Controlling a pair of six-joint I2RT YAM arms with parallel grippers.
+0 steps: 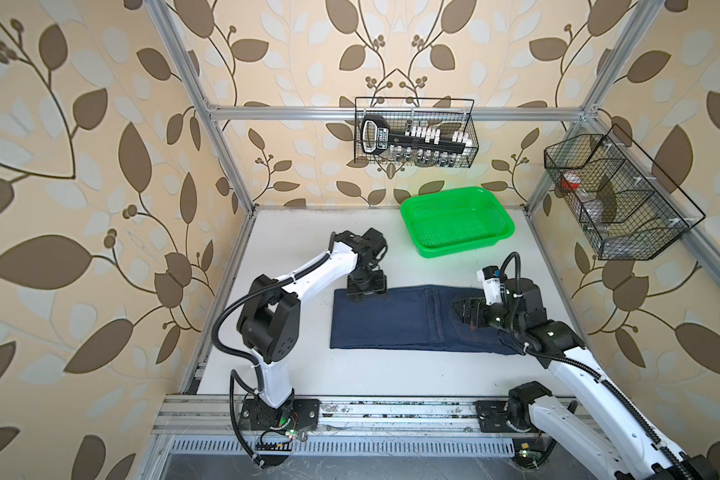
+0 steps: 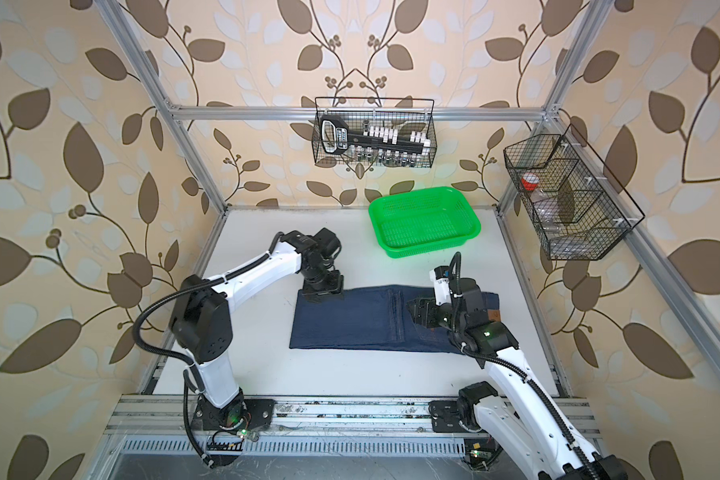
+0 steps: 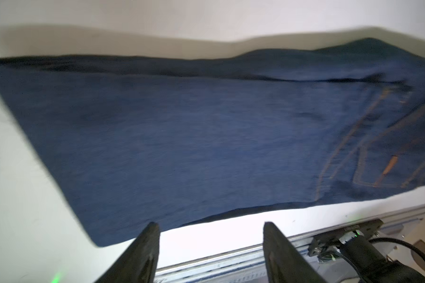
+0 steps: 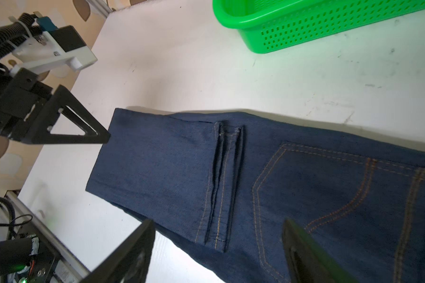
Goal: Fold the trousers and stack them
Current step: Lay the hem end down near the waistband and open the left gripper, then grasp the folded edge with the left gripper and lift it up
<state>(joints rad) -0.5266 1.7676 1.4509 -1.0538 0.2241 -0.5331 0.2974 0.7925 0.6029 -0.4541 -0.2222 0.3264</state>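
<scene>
White table (image 1: 292, 374) inside a leaf-papered enclosure. In both top views, the trousers (image 1: 391, 320), dark navy denim folded into a flat rectangle, lie mid-table, in front of the green basket (image 1: 458, 220). The left gripper (image 1: 366, 293) stands at their far left corner, the right gripper (image 1: 464, 311) above the waist end. Left wrist view: left gripper (image 3: 210, 223) spread wide, empty. Right wrist view: right gripper (image 4: 217, 220) spread wide above the tan-stitched back pocket (image 4: 221, 183), gripping nothing.
</scene>
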